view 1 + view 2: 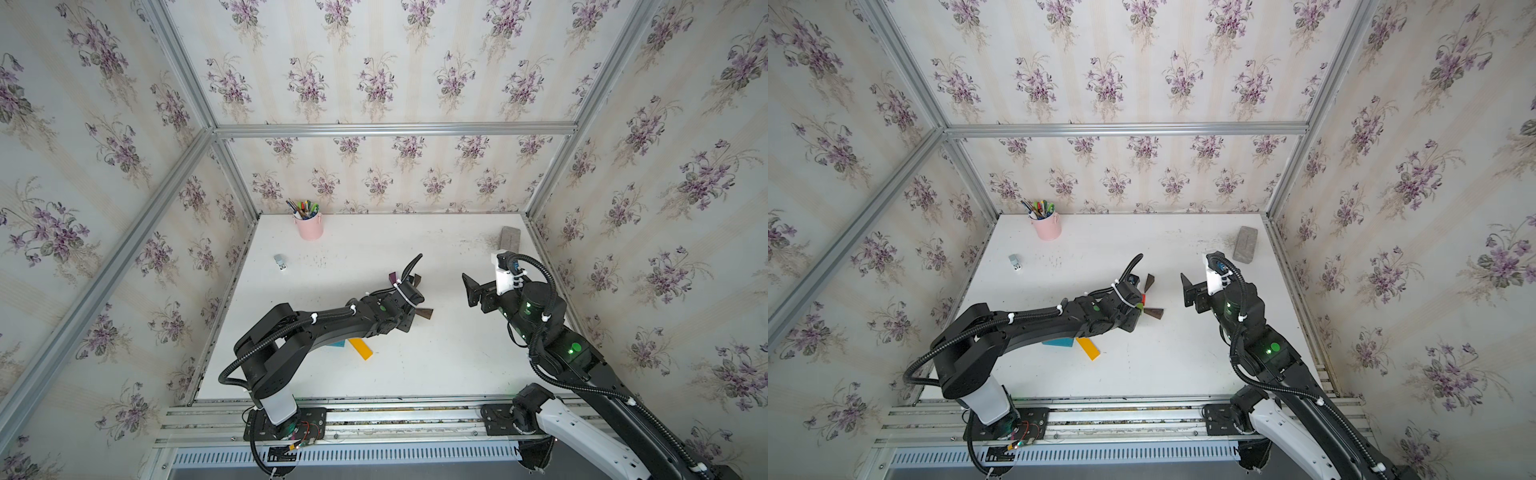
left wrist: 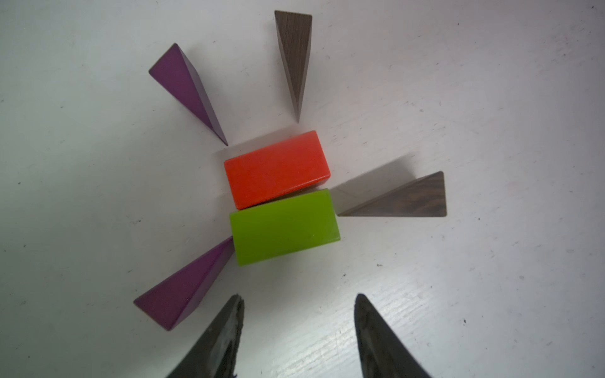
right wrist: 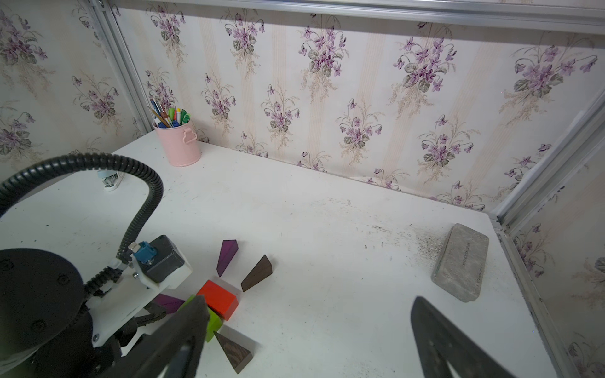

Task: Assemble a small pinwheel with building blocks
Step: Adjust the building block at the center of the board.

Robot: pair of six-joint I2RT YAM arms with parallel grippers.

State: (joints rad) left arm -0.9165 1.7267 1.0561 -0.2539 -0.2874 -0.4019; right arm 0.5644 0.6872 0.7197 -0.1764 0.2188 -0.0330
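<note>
In the left wrist view a red block (image 2: 276, 170) and a green block (image 2: 283, 225) lie side by side, long sides touching. Two purple wedges (image 2: 186, 88) (image 2: 183, 291) and two brown wedges (image 2: 294, 55) (image 2: 406, 201) point inward around them; one purple tip touches the green block. My left gripper (image 2: 298, 297) hovers open just short of the green block, holding nothing. A yellow bar (image 1: 360, 348) and a blue bar (image 1: 337, 344) lie nearer the front, partly under the left arm. My right gripper (image 3: 307, 302) (image 1: 471, 289) hangs wide open to the right of the blocks.
A pink pen cup (image 1: 308, 226) stands at the back left. A grey slab (image 1: 510, 238) lies at the back right near the wall. A small grey-white object (image 1: 281, 262) sits left of centre. Walls with aluminium posts close in three sides.
</note>
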